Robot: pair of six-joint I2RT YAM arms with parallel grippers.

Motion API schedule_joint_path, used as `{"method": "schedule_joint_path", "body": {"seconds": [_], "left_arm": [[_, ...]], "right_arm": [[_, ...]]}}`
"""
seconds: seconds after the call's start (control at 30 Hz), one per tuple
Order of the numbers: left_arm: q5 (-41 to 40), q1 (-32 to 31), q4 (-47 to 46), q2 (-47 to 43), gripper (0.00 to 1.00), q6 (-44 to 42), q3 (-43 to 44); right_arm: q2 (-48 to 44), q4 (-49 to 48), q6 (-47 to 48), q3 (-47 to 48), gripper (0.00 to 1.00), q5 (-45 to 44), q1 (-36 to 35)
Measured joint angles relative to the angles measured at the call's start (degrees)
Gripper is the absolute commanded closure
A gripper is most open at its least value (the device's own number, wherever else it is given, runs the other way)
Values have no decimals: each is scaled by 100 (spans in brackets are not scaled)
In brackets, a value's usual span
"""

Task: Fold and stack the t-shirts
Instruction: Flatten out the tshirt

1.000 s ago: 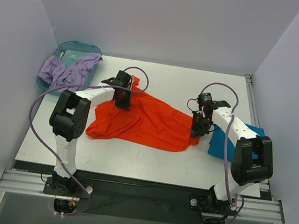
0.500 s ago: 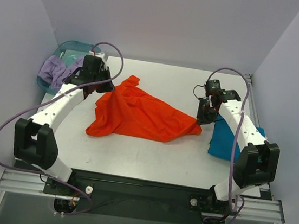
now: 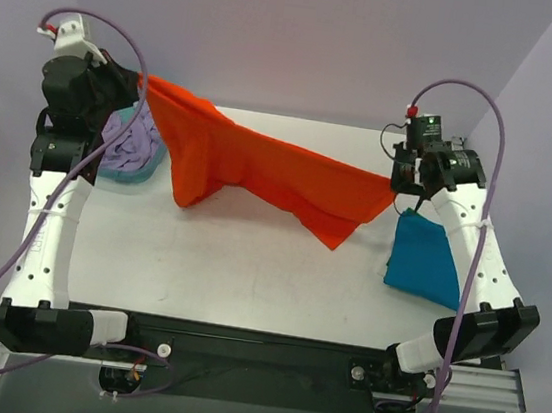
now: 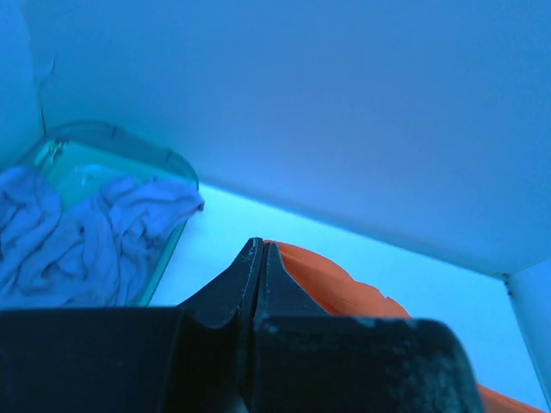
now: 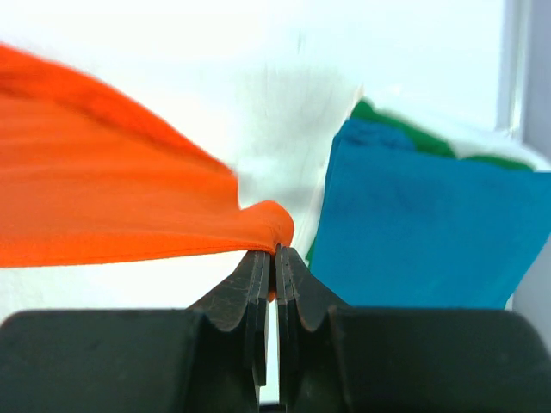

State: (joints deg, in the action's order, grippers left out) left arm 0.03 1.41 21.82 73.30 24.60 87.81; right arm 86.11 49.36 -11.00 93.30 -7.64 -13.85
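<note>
The left gripper (image 3: pixel 138 81), upper left in the top view, is clamped on one end of the orange shirt (image 3: pixel 252 158). The right gripper (image 3: pixel 399 187), upper right, pinches the other end, and the shirt hangs stretched between them. Just below the left gripper, the teal basin (image 3: pixel 119 173) holds a crumpled lavender cloth (image 3: pixel 133 144). At right on the tabletop (image 3: pixel 249 264), a folded blue shirt (image 3: pixel 426 260) lies on a green one (image 5: pixel 387 120).
</note>
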Motion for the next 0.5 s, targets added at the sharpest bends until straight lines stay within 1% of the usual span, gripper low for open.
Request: {"method": "schedule_joint_path", "body": {"seconds": [0.1, 0.2, 0.33, 0.5], "left_arm": [[28, 13, -328, -144, 100, 0, 385], [39, 20, -651, -332, 100, -13, 678], [26, 20, -927, -573, 100, -155, 1093], [44, 26, -1093, -708, 100, -431, 2087]], "right_arm": [[-278, 2, 129, 503, 100, -92, -7], [-756, -105, 273, 890, 100, -111, -48], [-1615, -378, 457, 1086, 100, -111, -282], [-2378, -684, 529, 1298, 100, -160, -673]]}}
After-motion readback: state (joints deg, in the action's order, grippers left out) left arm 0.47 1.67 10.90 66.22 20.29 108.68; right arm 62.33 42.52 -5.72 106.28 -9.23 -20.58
